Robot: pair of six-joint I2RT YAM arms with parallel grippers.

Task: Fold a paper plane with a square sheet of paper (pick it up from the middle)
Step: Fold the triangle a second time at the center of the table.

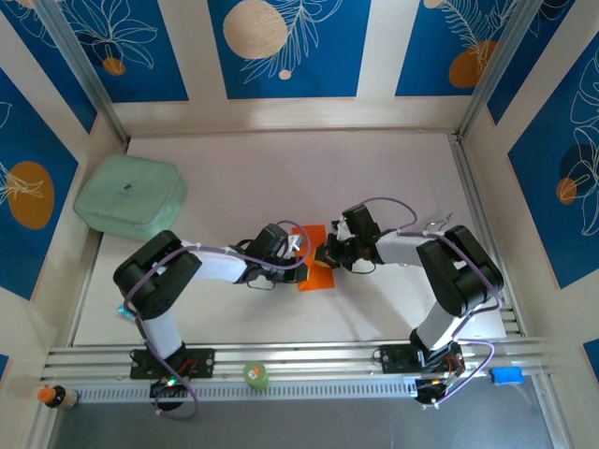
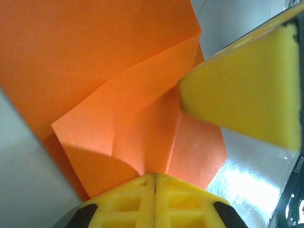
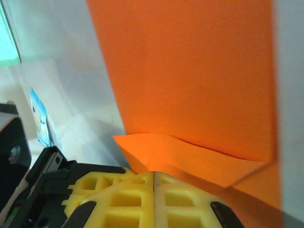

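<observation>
Left gripper (image 1: pixel 299 248) is closed: on your left wrist view its two yellow fingers (image 2: pixel 155 178) meet along a single seam with no gap. Right gripper (image 1: pixel 324 254) reads the same, its fingers (image 3: pixel 154 175) pressed flat together. Note that both tips sit right at the square sheet of paper (image 1: pixel 315 277), which lies on the table (image 1: pixel 281 168) between the two arms, near mid-table. You cannot tell from these views whether either pair pinches the paper or only presses on it. On the left wrist view the paper (image 2: pixel 118 71) shows a diagonal folded flap with a crease running down to the finger seam, and a yellow finger of the right gripper (image 2: pixel 247 90) hangs over its right side. On the right wrist view the paper (image 3: pixel 190 71) carries a narrow turned-up fold just ahead of the fingers. A pale green case (image 1: pixel 131 196) sits well apart at far left.
</observation>
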